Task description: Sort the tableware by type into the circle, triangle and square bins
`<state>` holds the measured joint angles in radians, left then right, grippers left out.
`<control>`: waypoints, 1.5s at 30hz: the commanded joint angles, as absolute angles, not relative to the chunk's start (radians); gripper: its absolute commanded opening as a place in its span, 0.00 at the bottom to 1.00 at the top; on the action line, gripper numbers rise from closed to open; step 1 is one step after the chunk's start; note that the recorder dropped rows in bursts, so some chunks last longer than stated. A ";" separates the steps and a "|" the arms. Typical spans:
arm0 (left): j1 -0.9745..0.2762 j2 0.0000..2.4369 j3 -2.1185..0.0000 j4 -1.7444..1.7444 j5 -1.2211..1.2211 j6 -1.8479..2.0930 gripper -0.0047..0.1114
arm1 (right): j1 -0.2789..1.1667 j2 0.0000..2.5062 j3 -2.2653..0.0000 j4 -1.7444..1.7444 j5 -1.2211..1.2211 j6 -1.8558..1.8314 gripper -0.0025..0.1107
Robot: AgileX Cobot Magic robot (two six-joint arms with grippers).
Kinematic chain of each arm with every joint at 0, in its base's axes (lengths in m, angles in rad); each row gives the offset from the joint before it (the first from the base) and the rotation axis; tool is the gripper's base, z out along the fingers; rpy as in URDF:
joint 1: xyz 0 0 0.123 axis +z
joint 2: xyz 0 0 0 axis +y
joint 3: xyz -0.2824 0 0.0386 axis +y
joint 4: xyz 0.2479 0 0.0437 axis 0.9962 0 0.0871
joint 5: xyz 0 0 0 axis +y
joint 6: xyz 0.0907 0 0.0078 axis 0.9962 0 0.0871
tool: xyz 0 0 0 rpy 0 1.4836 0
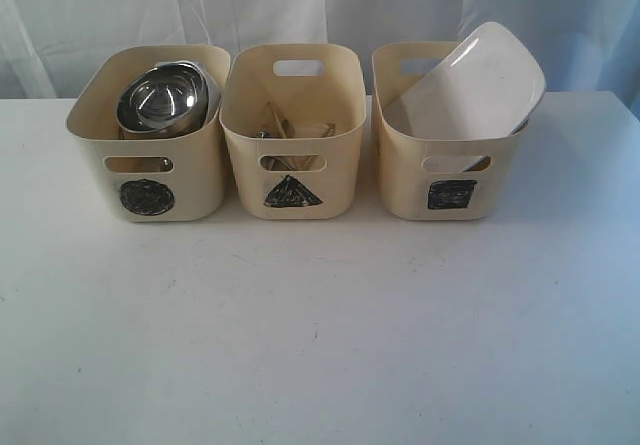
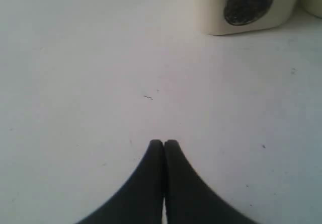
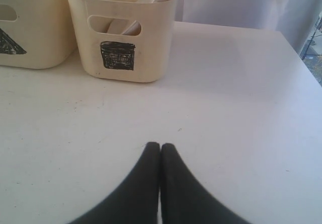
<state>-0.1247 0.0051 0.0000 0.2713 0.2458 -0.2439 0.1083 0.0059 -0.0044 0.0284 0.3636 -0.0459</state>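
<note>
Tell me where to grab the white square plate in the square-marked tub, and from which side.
Grip the large white square plate by its raised top edge, from above. It leans tilted in the cream plastic tub marked with a black square, so that thin edge stands clear of the rim; the rest sits inside the walls.

Three bins, all cream: circle bin [image 1: 200,165], triangle bin [image 1: 340,155], square bin [image 1: 400,175]. Each front has a black scribbled mark, densely hatched: circle mark [image 1: 147,197], triangle mark [image 1: 292,192], square mark [image 1: 452,194].
Steel bowl [image 1: 160,100]: shiny silver, dark reflections.
Plate [image 1: 480,85]: plain white.
Chopsticks [image 1: 275,125]: pale tan wood.
Worktop [image 1: 320,345]: white, faint dark specks.
Curtain [image 1: 300,5]: white, bluish folds.
Left hand [image 2: 163,143], right hand [image 3: 160,145]: black.
</note>
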 commanded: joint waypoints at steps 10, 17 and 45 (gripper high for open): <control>-0.103 0.000 0.000 -0.104 0.212 0.161 0.04 | 0.109 0.000 0.000 0.027 0.346 -0.047 0.02; 0.090 0.000 0.000 -0.111 0.212 0.079 0.04 | 0.109 0.000 0.000 0.027 0.346 -0.047 0.02; 0.163 0.000 0.000 -0.096 0.207 0.000 0.04 | 0.109 0.000 0.000 0.027 0.346 -0.047 0.02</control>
<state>0.1603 0.0051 0.0000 -0.0898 0.2116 0.0000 0.1083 0.0059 -0.0044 0.0284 0.3636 -0.0459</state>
